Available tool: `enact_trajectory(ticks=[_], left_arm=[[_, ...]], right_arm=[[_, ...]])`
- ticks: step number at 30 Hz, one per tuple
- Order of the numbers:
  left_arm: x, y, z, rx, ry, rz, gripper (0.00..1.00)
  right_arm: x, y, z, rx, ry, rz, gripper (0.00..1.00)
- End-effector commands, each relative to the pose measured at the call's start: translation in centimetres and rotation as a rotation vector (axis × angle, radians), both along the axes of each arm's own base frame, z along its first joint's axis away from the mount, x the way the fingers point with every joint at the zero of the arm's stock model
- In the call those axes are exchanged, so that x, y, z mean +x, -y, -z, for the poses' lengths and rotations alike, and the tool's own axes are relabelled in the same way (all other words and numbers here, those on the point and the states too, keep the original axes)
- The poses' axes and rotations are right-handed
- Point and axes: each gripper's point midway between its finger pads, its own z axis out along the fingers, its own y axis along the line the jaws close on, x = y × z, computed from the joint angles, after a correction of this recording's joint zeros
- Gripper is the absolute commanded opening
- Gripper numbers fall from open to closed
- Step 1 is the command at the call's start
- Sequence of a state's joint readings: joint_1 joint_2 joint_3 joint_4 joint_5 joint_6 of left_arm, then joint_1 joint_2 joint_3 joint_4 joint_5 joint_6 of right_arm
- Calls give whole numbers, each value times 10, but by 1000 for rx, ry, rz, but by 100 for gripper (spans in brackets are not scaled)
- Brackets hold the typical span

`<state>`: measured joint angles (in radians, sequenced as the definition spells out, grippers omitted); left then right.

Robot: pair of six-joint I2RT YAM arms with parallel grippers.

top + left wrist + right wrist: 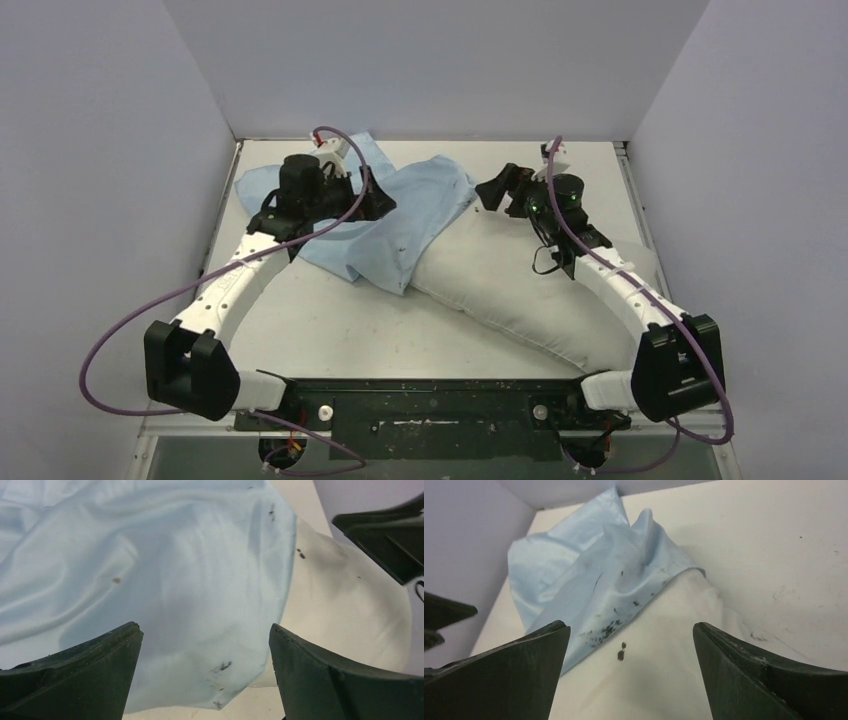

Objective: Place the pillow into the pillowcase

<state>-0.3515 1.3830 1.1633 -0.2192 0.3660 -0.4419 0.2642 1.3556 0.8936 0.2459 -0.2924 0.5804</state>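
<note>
Pillowcase [405, 215] lies over one end of the pillow [520, 295] on a table [320, 320].
Left gripper [205, 630] and right gripper [631, 627] spread wide, empty.

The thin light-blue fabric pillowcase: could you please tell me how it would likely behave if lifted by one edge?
Probably floppy: the thin light-blue fabric pillowcase lies wrinkled and folded, so it should droop and bunch. Being so thin, it is likely light. One end lies over the plump off-white pillow, so it may slide off when pulled.
</note>
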Motion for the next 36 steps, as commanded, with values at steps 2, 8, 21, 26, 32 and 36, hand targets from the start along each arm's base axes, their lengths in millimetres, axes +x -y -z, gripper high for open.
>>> enact_trajectory(ticks=[2,8,21,26,32,36], left_arm=[[-11,-56,22,57,-51,-116,97],[-28,-74,36,-72,-95,-151,97],[-56,-72,61,-135,-116,-140,97],[-57,-73,72,-134,-141,-150,97],[-56,-75,79,-125,-152,-164,97],[-53,-74,73,-130,-134,-163,91]], right_arm=[[-47,-28,-3,-284,-1,-184,100],[-93,-56,2,-514,28,-324,100],[-142,-96,45,-1144,247,-484,100],[-143,-98,82,-1276,201,-494,100],[-127,-108,90,-1269,225,-422,88],[-108,-129,57,-1075,268,-356,7]])
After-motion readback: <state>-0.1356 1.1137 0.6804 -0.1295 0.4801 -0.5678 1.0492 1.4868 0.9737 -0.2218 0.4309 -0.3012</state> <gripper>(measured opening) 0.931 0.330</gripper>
